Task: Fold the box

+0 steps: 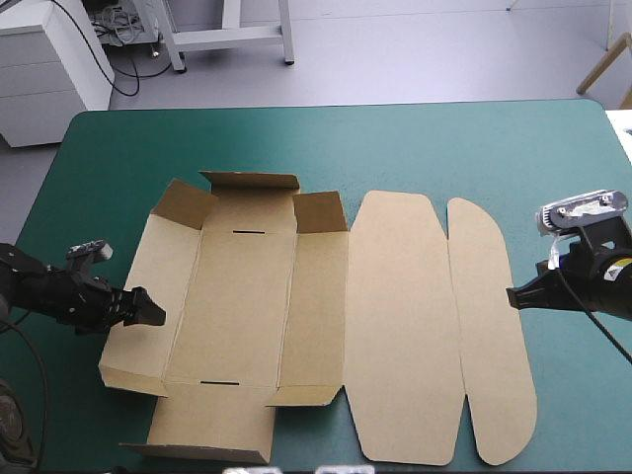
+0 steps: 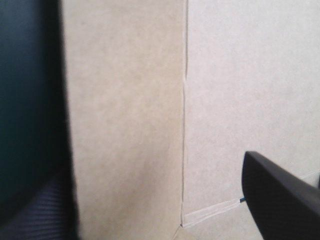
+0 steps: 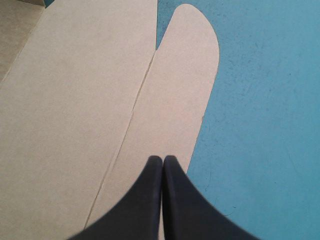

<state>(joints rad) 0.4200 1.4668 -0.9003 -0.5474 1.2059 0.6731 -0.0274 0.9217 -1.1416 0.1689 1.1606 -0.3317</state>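
Presently the brown box (image 1: 395, 326) is seen as a cut sheet spread on the teal-green cover (image 1: 415, 148) of the bench, nearer the near edge than the far one and lying between the two arms. Its right part is laid flat: a broad lid panel (image 1: 400, 296) and, joined to it on the side toward the bench's right edge, a narrow rounded flap (image 1: 489, 336). On the left part, a base panel (image 1: 237, 306) marked by two short slots is flanked by a side panel on each side. The small flaps (image 1: 249, 183) along the far edge are tilted upward.

The left gripper (image 1: 150, 310) is placed at the outer edge of the left side panel (image 1: 133, 296), touching it or just beside it; which cannot be told. In the left wrist view its fingers (image 2: 280, 205) are held well apart, and brown board with a crease is seen ahead of them.

The right gripper (image 1: 513, 296) is positioned at the outer edge of the rounded flap. In the right wrist view its fingers are pressed together tip to tip in one pointed arch, with the flap's edge under them and bare cover beside it.
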